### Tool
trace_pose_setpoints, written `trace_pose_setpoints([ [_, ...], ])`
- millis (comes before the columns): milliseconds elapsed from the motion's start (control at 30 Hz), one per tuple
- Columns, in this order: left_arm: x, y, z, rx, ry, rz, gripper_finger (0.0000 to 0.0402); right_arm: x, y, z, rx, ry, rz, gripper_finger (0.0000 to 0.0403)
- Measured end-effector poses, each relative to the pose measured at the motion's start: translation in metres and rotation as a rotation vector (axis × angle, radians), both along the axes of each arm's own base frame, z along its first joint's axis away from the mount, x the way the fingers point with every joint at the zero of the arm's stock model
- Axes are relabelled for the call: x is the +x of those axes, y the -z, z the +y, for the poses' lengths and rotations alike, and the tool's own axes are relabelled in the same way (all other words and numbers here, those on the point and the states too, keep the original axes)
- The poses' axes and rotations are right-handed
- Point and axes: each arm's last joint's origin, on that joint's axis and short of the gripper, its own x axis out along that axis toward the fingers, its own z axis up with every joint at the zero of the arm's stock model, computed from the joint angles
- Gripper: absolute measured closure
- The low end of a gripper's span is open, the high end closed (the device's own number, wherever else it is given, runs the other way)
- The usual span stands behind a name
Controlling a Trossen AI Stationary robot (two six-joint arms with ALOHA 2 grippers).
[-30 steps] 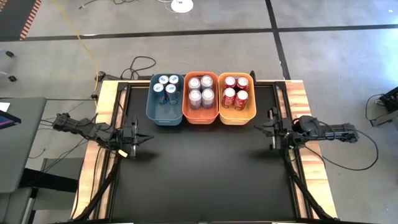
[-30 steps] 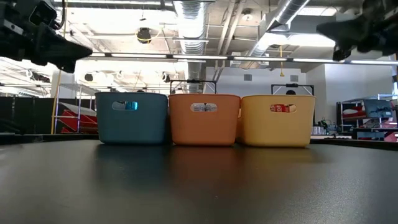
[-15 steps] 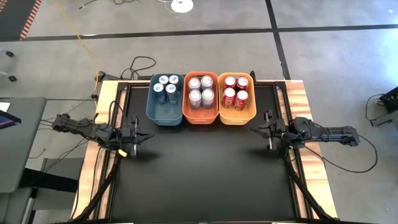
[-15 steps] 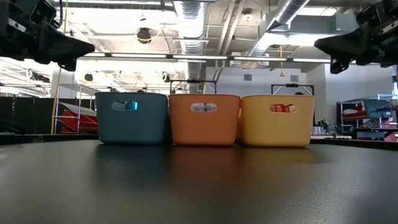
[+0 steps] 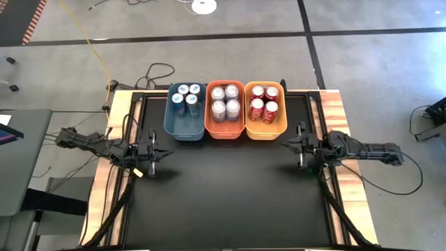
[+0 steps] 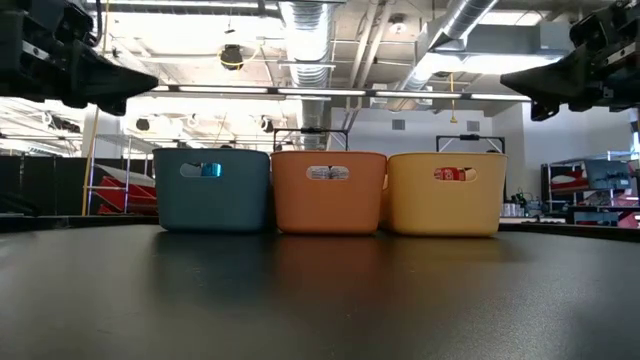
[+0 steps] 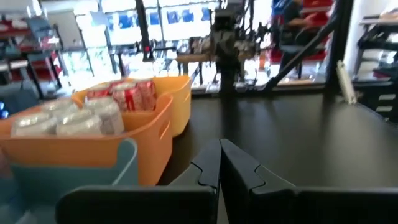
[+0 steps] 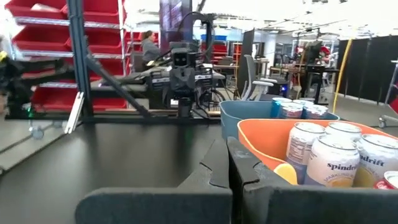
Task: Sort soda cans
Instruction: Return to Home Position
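So, barely anything changed from a second ago: the right gripper (image 5: 298,146) crept slightly inward over the table's right side, and the left gripper (image 5: 155,155) sits by the left edge like before. Both have their jaws pressed together, holding nothing. The soda cans (image 5: 225,101) stand upright, tops up, long axis vertical, four each in the blue bin (image 5: 182,130), orange bin (image 5: 224,131) and yellow bin (image 5: 265,132), side by side at the far edge. Matte black table (image 5: 223,202), workshop with ceiling ducts (image 6: 310,25) behind.
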Motion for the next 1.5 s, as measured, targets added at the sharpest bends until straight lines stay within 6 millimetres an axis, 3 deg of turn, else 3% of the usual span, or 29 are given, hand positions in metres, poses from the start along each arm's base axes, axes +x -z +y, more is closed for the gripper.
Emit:
trace_pose_setpoints([
  [233, 0.004, 0.005, 0.002, -0.012, -0.016, 0.055, 0.0401, 0.0, -0.001, 0.004, -0.014, -0.059, -0.01, 0.0403],
  [567, -0.005, -0.007, 0.004, 0.005, -0.001, -0.085, 0.0401, -0.001, -0.009, 0.007, -0.056, -0.091, -0.091, 0.0403],
  [867, -0.004, -0.007, 0.002, -0.007, 0.042, -0.086, 0.0401, -0.001, -0.008, 0.006, -0.031, -0.079, -0.089, 0.0403],
  [1500, -0.005, -0.013, 0.005, -0.035, -0.034, -0.145, 0.0398, -0.001, -0.008, 0.002, -0.085, -0.014, -0.081, 0.0403],
])
